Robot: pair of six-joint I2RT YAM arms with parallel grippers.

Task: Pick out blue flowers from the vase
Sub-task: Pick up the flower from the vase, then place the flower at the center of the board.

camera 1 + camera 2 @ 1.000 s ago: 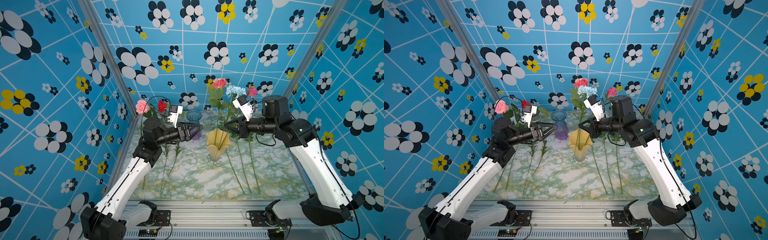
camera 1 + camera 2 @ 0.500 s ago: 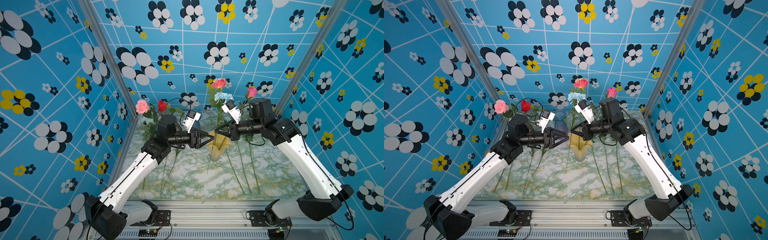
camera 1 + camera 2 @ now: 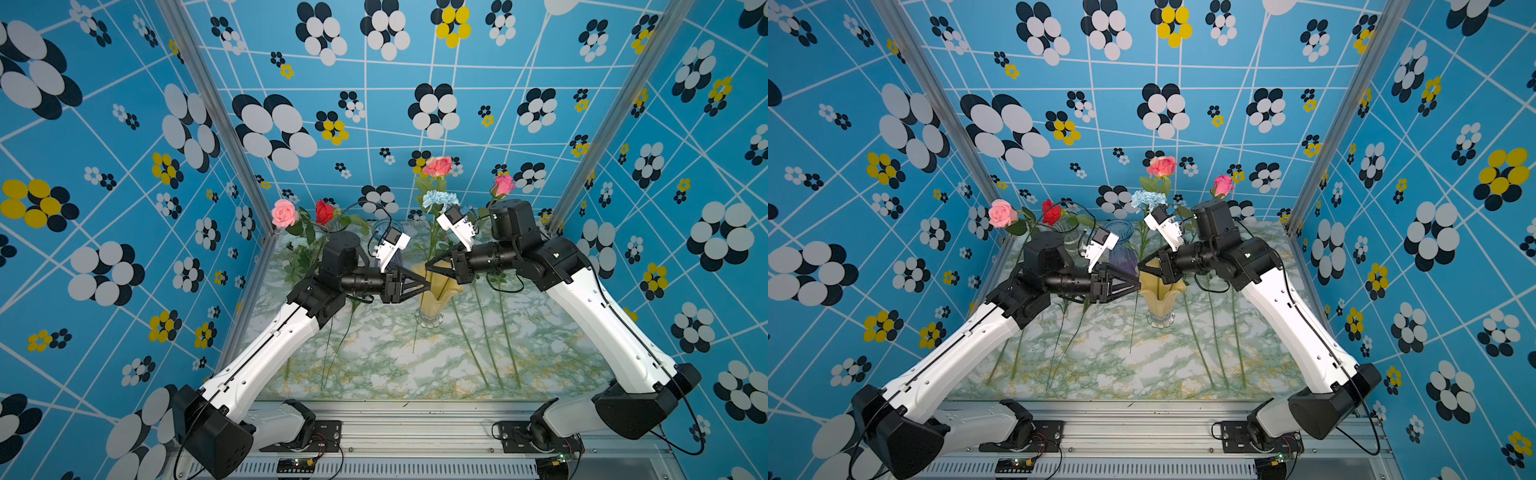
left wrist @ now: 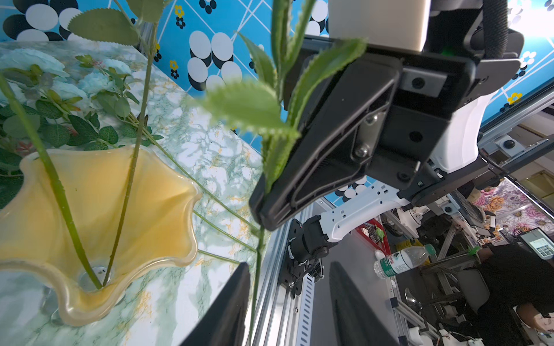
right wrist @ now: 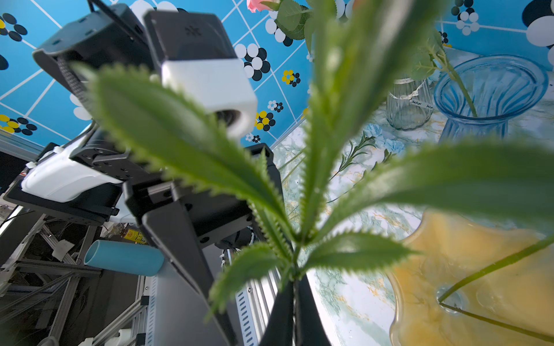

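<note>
one blue flower (image 3: 439,199) hangs clear of the yellow vase (image 3: 436,299), stem pinched in the right gripper (image 3: 427,266); left gripper (image 3: 428,286) stands half spread around it. other blue flowers (image 4: 96,82) lie on the table (image 3: 395,365). extraction appears nearly complete.

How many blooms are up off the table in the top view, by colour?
pink roses: 3
red rose: 1
blue flower: 1
total: 5
</note>
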